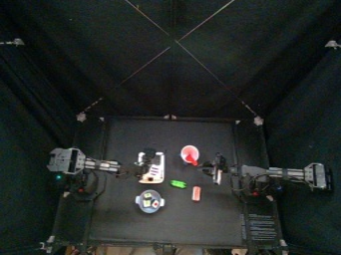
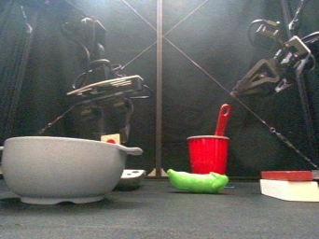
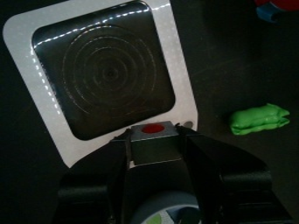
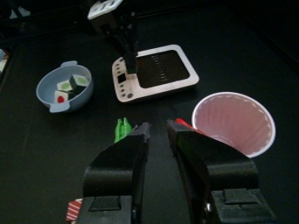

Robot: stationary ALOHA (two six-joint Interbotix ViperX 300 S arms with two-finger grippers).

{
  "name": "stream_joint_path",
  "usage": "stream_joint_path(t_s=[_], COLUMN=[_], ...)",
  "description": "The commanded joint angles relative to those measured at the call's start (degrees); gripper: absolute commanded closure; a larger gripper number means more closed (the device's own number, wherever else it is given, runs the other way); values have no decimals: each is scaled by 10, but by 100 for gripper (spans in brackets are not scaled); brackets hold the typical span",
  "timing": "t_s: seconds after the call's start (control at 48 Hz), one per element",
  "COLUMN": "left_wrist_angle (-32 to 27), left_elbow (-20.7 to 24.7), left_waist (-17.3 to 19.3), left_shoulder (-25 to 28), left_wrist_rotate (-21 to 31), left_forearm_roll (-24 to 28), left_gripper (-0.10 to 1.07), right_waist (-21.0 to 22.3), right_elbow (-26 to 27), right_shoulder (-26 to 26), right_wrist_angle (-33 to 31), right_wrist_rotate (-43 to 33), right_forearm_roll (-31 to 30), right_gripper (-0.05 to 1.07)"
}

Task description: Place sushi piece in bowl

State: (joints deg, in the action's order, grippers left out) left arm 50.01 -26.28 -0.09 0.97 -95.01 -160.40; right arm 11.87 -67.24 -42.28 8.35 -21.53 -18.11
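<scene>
**A:** From above, we find the left end effector over the white tray. The bowl lies just beyond the tray, toward the tabletop's front edge. The right arm rests by the red cup, farther from the bowl.

**B:** From the front, we see the sushi piece hanging clear of the tabletop, behind the bowl.

**A:** At the left wrist, it sits clamped between the jaws, red-dotted top up. Its long axis seems to run from jaw to jaw, though we can't be sure.

**B:** The right wrist shows the bowl already holding small bits.
</scene>
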Motion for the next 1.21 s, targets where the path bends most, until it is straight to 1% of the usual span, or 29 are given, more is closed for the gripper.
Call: stream_joint_path(t_s=[0.0, 0.104, 0.188, 0.229, 0.438, 0.583, 0.729, 0.875, 1.0, 1.062, 1.188], left_wrist_angle=[-1, -5, -18, -27, -67, -87, -134, -214, -266, -280, -280], left_elbow=[11, 14, 14, 13, -8, -36, -56, -84, -100, -105, -109], left_waist=[-3, -21, -47, -62, -129, -156, -163, -163, -163, -163, -163], left_shoulder=[-16, -31, -47, -54, -85, -83, -83, -81, -81, -81, -82], left_wrist_rotate=[-4, -33, -68, -81, -123, -131, -138, -141, -141, -140, -140], left_forearm_roll=[5, 39, 67, 72, 69, 67, 73, 76, 81, 82, 82], left_gripper=[48, 49, 49, 49, 49, 49, 48, 48, 48, 48, 47], right_waist=[0, 0, 1, 2, 2, 3, 4, 4, 4, 4, 4], right_elbow=[9, 9, 9, 9, 9, 9, 9, 9, 9, 9, 9], right_shoulder=[1, 1, 0, 0, 0, 1, 1, 1, 1, 1, 1], right_wrist_angle=[2, 0, 0, 0, 0, 0, 0, 0, 0, 0, 0], right_wrist_rotate=[0, 2, 2, 1, -1, -1, -1, -1, -1, -1, -1], right_forearm_roll=[0, 0, 0, 0, 0, 0, 0, 0, 0, 0, 0], right_gripper=[36, 36, 36, 36, 36, 36, 36, 36, 36, 36, 36])
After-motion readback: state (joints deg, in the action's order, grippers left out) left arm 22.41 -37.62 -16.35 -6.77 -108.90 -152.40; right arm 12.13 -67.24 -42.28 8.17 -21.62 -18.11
